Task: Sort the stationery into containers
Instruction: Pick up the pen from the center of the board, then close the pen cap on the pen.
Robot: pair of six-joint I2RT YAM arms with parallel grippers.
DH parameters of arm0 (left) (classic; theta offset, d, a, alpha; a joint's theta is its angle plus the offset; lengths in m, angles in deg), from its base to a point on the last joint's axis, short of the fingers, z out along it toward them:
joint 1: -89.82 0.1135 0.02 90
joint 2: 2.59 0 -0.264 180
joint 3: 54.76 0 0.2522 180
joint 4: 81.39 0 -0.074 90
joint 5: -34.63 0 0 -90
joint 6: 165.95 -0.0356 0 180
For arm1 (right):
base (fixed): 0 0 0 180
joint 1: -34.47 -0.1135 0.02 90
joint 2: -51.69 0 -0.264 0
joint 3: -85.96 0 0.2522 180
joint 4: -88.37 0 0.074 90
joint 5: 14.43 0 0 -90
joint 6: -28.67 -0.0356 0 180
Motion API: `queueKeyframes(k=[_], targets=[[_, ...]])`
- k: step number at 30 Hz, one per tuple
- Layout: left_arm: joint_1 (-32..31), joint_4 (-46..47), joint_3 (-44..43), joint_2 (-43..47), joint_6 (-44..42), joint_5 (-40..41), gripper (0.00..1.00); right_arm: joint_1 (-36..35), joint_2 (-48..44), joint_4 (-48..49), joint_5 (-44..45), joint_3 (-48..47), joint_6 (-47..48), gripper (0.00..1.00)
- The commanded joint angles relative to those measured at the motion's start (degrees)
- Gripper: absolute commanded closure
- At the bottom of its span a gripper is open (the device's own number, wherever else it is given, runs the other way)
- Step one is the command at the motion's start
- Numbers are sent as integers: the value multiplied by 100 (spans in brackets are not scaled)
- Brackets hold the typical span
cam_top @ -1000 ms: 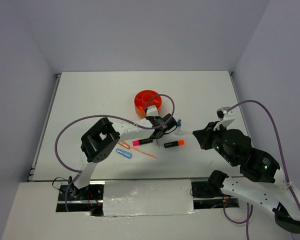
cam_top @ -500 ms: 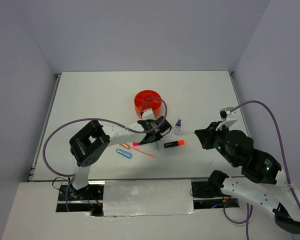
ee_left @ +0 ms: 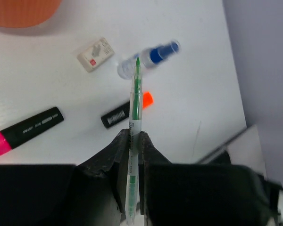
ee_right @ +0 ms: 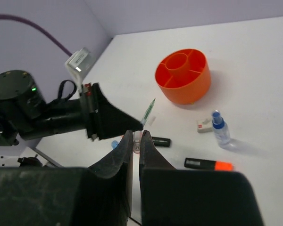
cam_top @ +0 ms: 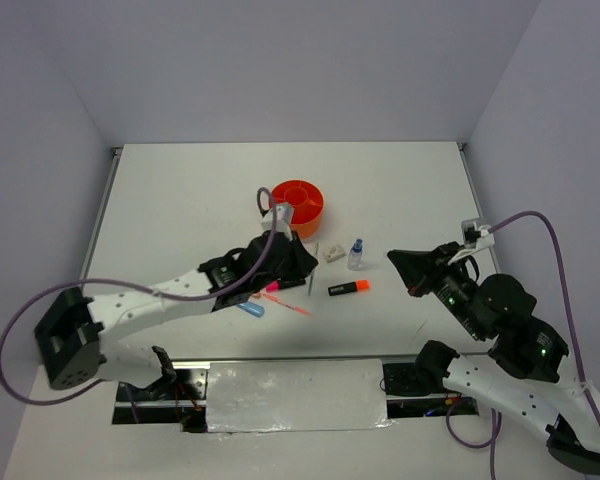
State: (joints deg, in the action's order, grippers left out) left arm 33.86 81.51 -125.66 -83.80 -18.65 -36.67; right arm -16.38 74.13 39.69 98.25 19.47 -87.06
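My left gripper (cam_top: 302, 272) is shut on a thin clear-and-green pen (ee_left: 134, 106) and holds it above the table; it also shows in the right wrist view (ee_right: 111, 120). Below the pen tip lie the white eraser (ee_left: 95, 54), the blue-capped bottle (ee_left: 148, 59) and the orange-ended highlighter (ee_left: 125, 113). The pink-ended highlighter (ee_left: 26, 132) lies to the left. The orange tub (cam_top: 297, 203) stands just behind. My right gripper (cam_top: 405, 265) is shut on a small clear thing in the air, right of the items.
A pink pen (cam_top: 292, 306) and a blue capsule (cam_top: 250, 309) lie on the table by the left forearm. The left arm's purple cable (cam_top: 20, 330) loops out to the left. The table's front edge runs along the silver tape (cam_top: 295, 395).
The left arm has swung out to the left and lifted its gripper back with the pen in it, uncovering the eraser. The right gripper has shifted slightly.
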Motion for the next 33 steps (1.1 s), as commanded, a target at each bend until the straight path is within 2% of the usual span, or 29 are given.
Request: queueKeyframes(k=[1,2,4,5,7,12,18,26,33], targets=[[-55,1192,930,1268,-1366,-945,100,23,-221,1212,-543,333,192,100],[-55,1630,1473,1614,-1579,-1156,100,23,-240,1389,-641,438,183,100],[-64,2036,1968,2537,-2210,-2095,100,22,-118,1987,-974,693,262,100],[-55,2239,2336,2818,-2362,-2429,100,40,-4,2137,-1472,703,375,100],[-64,2083,2506,3478,-2643,-2906,100,31,495,2401,-2184,537,490,100],[-64,1328,2463,4331,-3127,-3512,100,206,1525,2367,-3040,-79,517,100],[-55,1159,2454,4579,-3330,-3697,100,418,2027,2709,-4473,-185,113,100],[-64,1432,2559,4473,-3462,-3619,100,462,2001,2604,-4773,-132,-37,100],[-64,1309,2419,4359,-3647,-3636,100,532,2124,2235,-5124,-88,358,100]])
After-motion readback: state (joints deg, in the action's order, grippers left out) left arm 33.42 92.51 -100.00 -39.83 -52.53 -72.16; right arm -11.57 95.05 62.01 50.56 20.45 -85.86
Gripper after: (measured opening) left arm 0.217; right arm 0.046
